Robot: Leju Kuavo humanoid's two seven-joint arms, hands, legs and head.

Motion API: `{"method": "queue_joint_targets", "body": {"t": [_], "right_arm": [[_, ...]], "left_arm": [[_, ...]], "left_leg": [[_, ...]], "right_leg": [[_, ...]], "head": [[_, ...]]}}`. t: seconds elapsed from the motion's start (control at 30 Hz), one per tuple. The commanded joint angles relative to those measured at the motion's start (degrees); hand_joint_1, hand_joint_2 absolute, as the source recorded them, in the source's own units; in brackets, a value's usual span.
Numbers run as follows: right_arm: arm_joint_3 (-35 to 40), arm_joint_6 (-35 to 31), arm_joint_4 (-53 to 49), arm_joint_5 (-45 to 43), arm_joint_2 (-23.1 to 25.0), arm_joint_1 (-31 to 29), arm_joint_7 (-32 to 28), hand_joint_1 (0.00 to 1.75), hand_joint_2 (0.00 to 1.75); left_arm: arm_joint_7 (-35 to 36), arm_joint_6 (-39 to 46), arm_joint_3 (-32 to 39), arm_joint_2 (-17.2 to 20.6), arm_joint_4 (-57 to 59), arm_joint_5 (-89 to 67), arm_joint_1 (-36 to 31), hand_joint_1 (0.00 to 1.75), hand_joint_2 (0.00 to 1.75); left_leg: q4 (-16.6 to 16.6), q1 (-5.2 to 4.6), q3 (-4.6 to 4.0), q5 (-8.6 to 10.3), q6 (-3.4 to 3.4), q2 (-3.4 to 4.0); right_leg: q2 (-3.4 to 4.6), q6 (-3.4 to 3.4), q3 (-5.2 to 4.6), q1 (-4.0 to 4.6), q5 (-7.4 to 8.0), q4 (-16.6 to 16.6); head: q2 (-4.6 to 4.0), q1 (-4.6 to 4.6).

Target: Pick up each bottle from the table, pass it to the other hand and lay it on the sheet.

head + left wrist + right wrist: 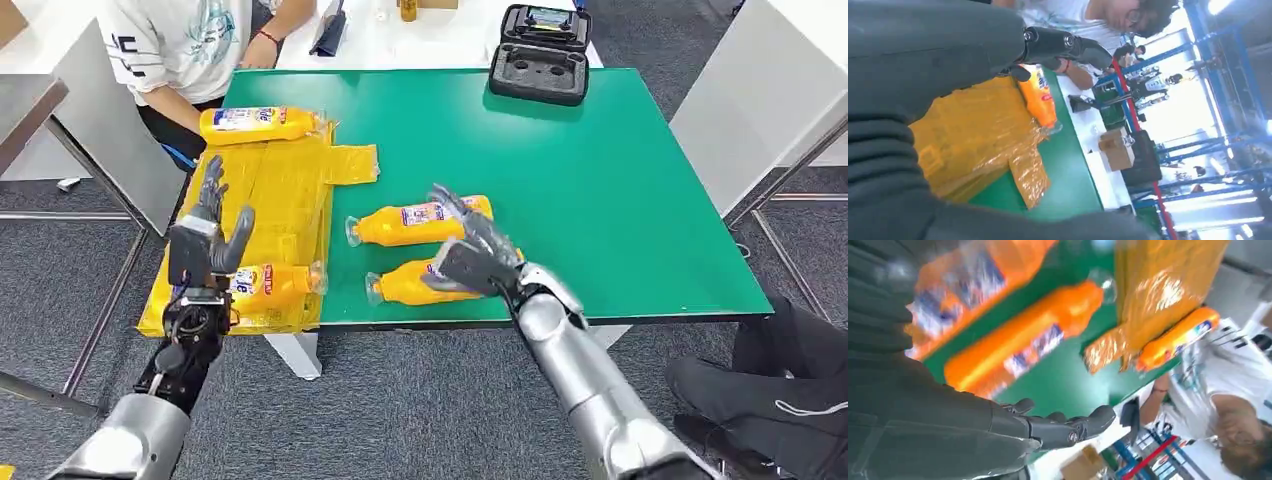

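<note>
We see four orange bottles. Two lie on the bare green table (pixel 620 200), side by side, caps twd the sheet: the farther one (pixel 415 223) and the nearer one (pixel 408 284) by the front edge. Our right hand (pixel 472 252) hovers over these two, fingers spread wide, holding nothing; whether it touches either, we can't tell. Two more lie on the yellow sheet (pixel 280 190) at the table's left end: one at the far edge (pixel 258 124), one at the near edge (pixel 272 283). Our left hand (pixel 212 232) is upright just beside that near bottle, fingers apart, nothing in it. A person in a white shirt (pixel 180 40) sits beyond the sheet. A black case (pixel 540 55) rests on the table's far edge.
</note>
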Motion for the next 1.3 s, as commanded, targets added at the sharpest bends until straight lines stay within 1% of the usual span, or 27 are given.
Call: {"method": "queue_joint_targets", "body": {"t": [0.03,0.1,0.13,0.2,0.23,0.3,0.33,0.4,0.43,0.47,0.53,0.6,0.73,0.8,0.93,1.03,1.17,1.2,1.23,1.27,1.3], "right_arm": [[5.6,1.2,11.6,-0.8,-4.1,-12.0,3.2,0.0,1.75],[5.8,1.1,12.0,-0.8,-4.0,-11.9,3.2,0.0,1.75],[5.9,1.1,12.1,-0.9,-4.0,-11.9,3.1,0.0,1.75],[6.1,0.9,12.1,-0.9,-4.0,-11.8,3.1,0.0,1.75],[6.7,0.8,12.4,-1.0,-4.3,-12.0,3.4,0.0,1.75],[7.9,3.5,14.9,-1.6,-5.2,-13.6,5.2,0.0,1.75],[9.6,6.1,18.0,-1.9,-5.9,-15.2,5.8,0.0,1.75],[11.7,8.6,20.9,-1.6,-6.4,-16.9,5.7,0.0,1.75],[12.2,9.0,21.9,-1.7,-6.3,-17.3,5.4,0.0,1.75],[13.1,10.0,23.2,-1.8,-6.1,-17.8,5.3,0.0,1.75],[14.3,13.1,24.6,-2.5,-5.8,-18.2,5.2,0.0,1.75],[15.4,14.2,24.8,-2.6,-5.9,-18.4,5.1,0.0,1.75],[15.5,14.1,24.8,-2.6,-5.9,-18.4,5.1,0.0,1.75],[17.3,15.5,24.2,-2.6,-6.3,-17.8,5.4,0.0,1.75],[20.2,17.0,24.6,-2.2,-7.0,-17.9,5.9,0.0,1.75],[21.2,18.5,25.4,-2.2,-7.6,-19.6,6.0,0.0,1.75],[22.6,18.8,26.5,-1.3,-7.6,-21.4,6.7,0.0,1.75],[23.7,18.7,27.3,-0.4,-7.7,-22.5,7.1,0.0,1.75],[24.3,18.6,27.7,0.1,-7.6,-23.4,7.5,0.0,1.75],[24.3,18.8,27.8,0.0,-7.6,-23.6,7.5,0.0,1.75],[24.3,18.9,27.8,0.0,-7.6,-23.8,7.6,0.0,1.75]], "left_arm": [[-0.7,-0.3,-0.5,-0.7,-0.8,3.6,1.3,0.0,1.75],[-0.8,-0.4,-0.7,-0.6,-0.7,3.8,1.2,0.0,1.75],[-0.7,-0.4,-0.7,-0.5,-0.7,3.9,1.1,0.0,1.75],[-0.7,-0.3,-0.9,-0.4,-0.7,4.1,1.1,0.0,1.75],[-0.9,0.0,-1.3,-0.3,-0.8,4.3,1.1,0.0,1.75],[-1.0,0.2,-1.8,-0.4,-0.9,4.7,0.8,0.0,1.75],[1.0,2.4,-2.4,-0.2,-0.6,3.7,0.5,0.0,1.75],[1.9,3.5,-2.6,-0.3,-0.7,3.7,0.4,0.0,1.75],[2.3,3.9,-2.8,-0.1,-0.6,3.4,0.3,0.0,1.75],[2.8,4.1,-3.0,0.0,-0.5,3.4,0.3,0.0,1.75],[3.2,4.4,-3.1,0.2,0.1,3.6,0.2,0.0,1.75],[3.0,4.7,-3.1,0.3,0.5,3.9,0.1,0.0,1.75],[3.0,4.6,-3.1,0.5,0.6,3.9,0.2,0.0,1.75],[3.2,5.1,-3.2,0.6,0.2,4.3,0.4,0.0,1.75],[4.0,5.6,-3.4,0.6,-0.3,4.2,0.6,0.0,1.75],[4.7,6.2,-4.3,0.3,0.0,3.0,0.1,0.0,1.75],[5.2,7.0,-4.6,0.2,0.7,2.7,-0.3,0.0,1.75],[5.2,7.0,-4.5,0.3,0.8,3.0,-0.3,0.0,1.75],[5.1,7.2,-4.4,0.4,0.9,3.2,-0.2,0.0,1.75],[5.0,7.2,-4.4,0.5,0.9,3.2,-0.1,0.0,1.75],[5.0,7.2,-4.4,0.5,0.9,3.2,-0.1,0.0,1.75]], "left_leg": [[0.1,0.04,0.18,-0.11,-0.08,0.07],[0.0,0.03,0.11,-0.04,-0.05,0.01],[0.0,0.07,0.24,-0.1,-0.09,0.01],[0.0,0.03,0.13,-0.06,-0.05,0.02],[0.0,0.07,0.22,-0.11,-0.09,0.03],[0.0,0.03,0.12,-0.05,-0.06,0.0],[0.1,0.06,0.19,-0.11,-0.09,0.01],[0.1,0.07,0.19,-0.11,-0.09,0.01],[0.0,0.03,0.07,-0.03,-0.04,-0.01],[0.1,0.08,0.2,-0.11,-0.09,0.04],[0.0,0.03,0.08,-0.03,-0.05,0.01],[0.0,0.04,0.14,-0.06,-0.06,0.02],[0.0,0.06,0.23,-0.1,-0.09,-0.01],[0.0,0.02,0.12,-0.04,-0.04,-0.02],[0.0,0.06,0.23,-0.09,-0.08,0.02],[0.0,0.04,0.13,-0.06,-0.06,-0.02],[0.1,0.0,0.04,-0.02,-0.03,-0.02],[0.1,0.04,0.11,-0.08,-0.07,-0.02],[0.0,-0.01,0.04,-0.01,-0.02,0.01],[0.1,0.04,0.18,-0.11,-0.09,0.04],[0.0,0.0,0.08,-0.04,-0.04,0.04]], "right_leg": [[0.06,-0.07,0.19,0.05,-0.07,0.0],[0.01,-0.05,0.12,0.03,-0.03,0.0],[0.0,-0.09,0.26,0.08,-0.08,0.0],[0.02,-0.05,0.13,0.03,-0.04,0.0],[0.03,-0.09,0.23,0.07,-0.08,0.0],[0.0,-0.05,0.12,0.03,-0.05,0.0],[0.0,-0.08,0.2,0.06,-0.09,0.0],[0.01,-0.08,0.22,0.07,-0.09,0.0],[-0.01,-0.03,0.08,0.03,-0.02,0.0],[0.03,-0.08,0.23,0.09,-0.07,0.0],[0.01,-0.04,0.08,0.03,-0.01,0.0],[0.02,-0.06,0.15,0.04,-0.03,0.0],[-0.02,-0.1,0.24,0.07,-0.1,0.0],[-0.02,-0.04,0.11,0.02,-0.04,0.0],[0.01,-0.07,0.24,0.07,-0.07,0.0],[-0.02,-0.06,0.14,0.04,-0.05,0.0],[-0.02,-0.04,0.03,0.01,-0.03,0.1],[-0.03,-0.08,0.13,0.05,-0.08,0.1],[0.01,-0.03,0.03,-0.01,-0.01,0.0],[0.03,-0.09,0.18,0.05,-0.09,0.1],[0.03,-0.04,0.06,0.01,-0.03,0.0]], "head": [[0.0,0.02],[0.0,0.0],[0.0,0.02],[0.0,0.0],[0.0,0.0],[0.0,0.0],[0.0,0.0],[0.0,0.0],[0.0,0.0],[0.0,0.0],[0.0,0.0],[0.0,-0.02],[0.0,0.0],[0.0,0.0],[0.0,0.0],[0.0,0.02],[0.0,0.0],[0.0,0.0],[0.0,0.0],[0.0,0.0],[0.0,0.0]]}}
